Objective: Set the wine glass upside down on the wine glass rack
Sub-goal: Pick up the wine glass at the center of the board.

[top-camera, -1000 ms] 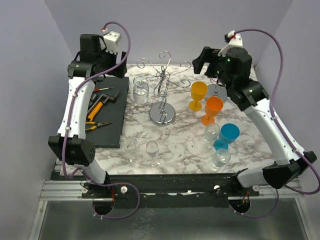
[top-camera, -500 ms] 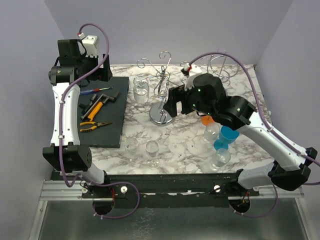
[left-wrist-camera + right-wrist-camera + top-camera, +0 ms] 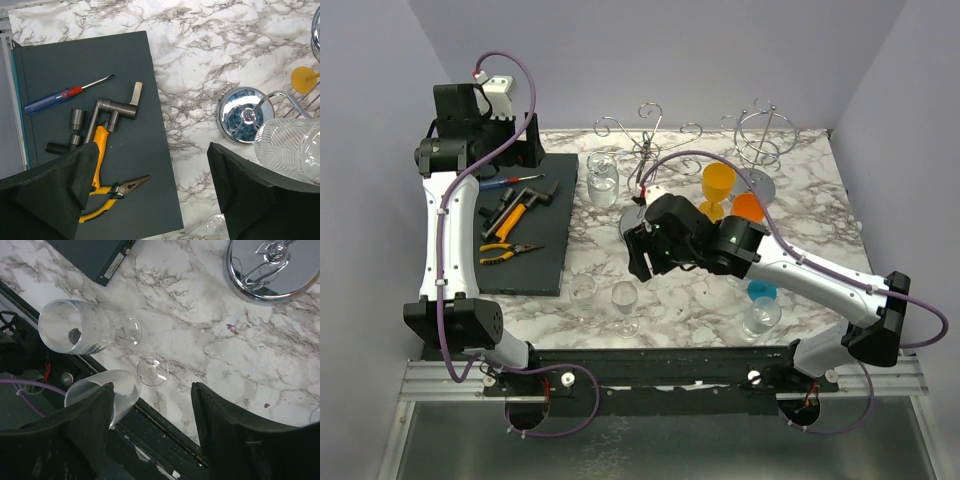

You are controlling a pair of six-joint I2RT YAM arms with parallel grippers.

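Note:
Two clear wine glasses [image 3: 583,292] [image 3: 625,297] stand upright near the table's front edge. In the right wrist view they are the left glass [image 3: 75,332] and the nearer glass [image 3: 122,390], whose foot [image 3: 152,371] shows ahead of my fingers. My right gripper [image 3: 638,258] [image 3: 150,410] hovers open above them, its left finger [image 3: 85,430] beside the nearer glass's bowl, holding nothing. The wire wine glass rack [image 3: 645,150] stands at centre back; its chrome base [image 3: 272,270] [image 3: 245,115] shows in both wrist views. My left gripper [image 3: 528,150] [image 3: 150,185] hangs open and empty over the dark mat.
A dark mat [image 3: 525,225] at left holds pliers [image 3: 112,192], a screwdriver [image 3: 65,93] and other tools. A ribbed tumbler [image 3: 602,178] stands left of the rack. Orange glasses [image 3: 718,185] [image 3: 748,207], a blue glass [image 3: 760,290], a clear glass [image 3: 760,315] and a second wire stand [image 3: 760,140] fill the right side.
My right arm swung from the back right across the table to the front centre, over the two clear glasses, and its jaws narrowed somewhat. The left arm drew back to the left.

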